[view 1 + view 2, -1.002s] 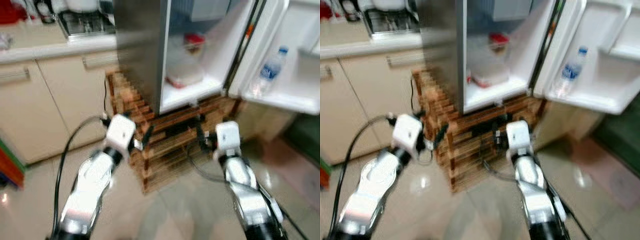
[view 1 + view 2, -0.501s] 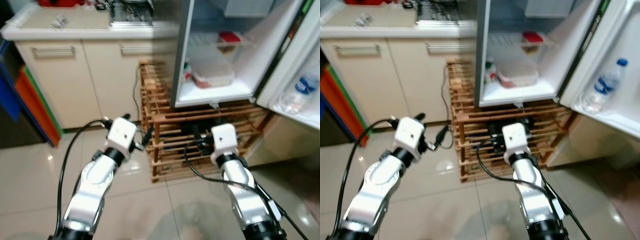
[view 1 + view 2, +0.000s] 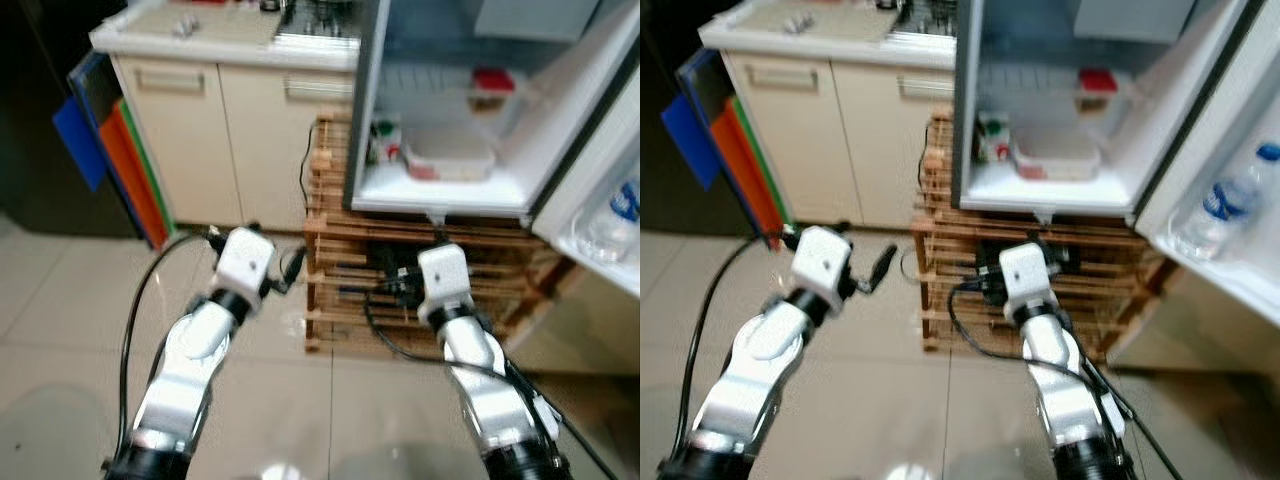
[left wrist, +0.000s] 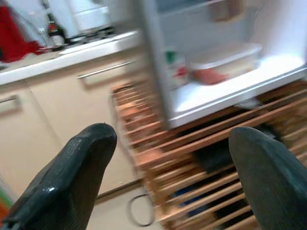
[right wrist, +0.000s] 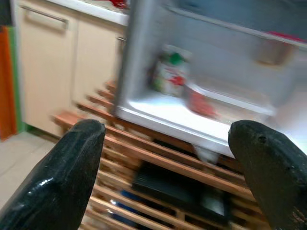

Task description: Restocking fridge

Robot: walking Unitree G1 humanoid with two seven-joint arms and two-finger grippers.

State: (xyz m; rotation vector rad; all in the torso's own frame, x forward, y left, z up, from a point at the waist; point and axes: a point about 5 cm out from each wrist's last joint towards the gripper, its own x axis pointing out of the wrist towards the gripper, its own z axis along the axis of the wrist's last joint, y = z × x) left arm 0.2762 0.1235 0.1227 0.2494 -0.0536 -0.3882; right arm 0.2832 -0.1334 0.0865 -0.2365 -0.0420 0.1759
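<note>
The open fridge (image 3: 470, 190) stands on a wooden slatted rack (image 3: 340, 240) ahead and to the right. On its lower shelf lie a clear lidded container (image 3: 448, 160) and a small carton (image 3: 383, 140); a red-topped item (image 3: 493, 80) sits higher up. A water bottle (image 3: 612, 215) stands in the door shelf at far right. My left gripper (image 3: 290, 268) hangs open and empty in front of the rack's left end. My right gripper (image 3: 395, 283) is open and empty before the rack's middle. Both wrist views look between wide-spread fingers (image 4: 76, 172) (image 5: 67, 163) toward the fridge shelf.
Cream cabinets (image 3: 250, 120) under a pale counter run along the left of the fridge, with a hob (image 3: 320, 20) on top. Blue and orange boards (image 3: 110, 150) lean at the cabinet's left end. Cables trail by the rack. Tiled floor (image 3: 60, 330) lies below.
The camera is still swinging, bringing the coloured boards and more floor into view on the left. Both arms keep the same pose, grippers still open.
</note>
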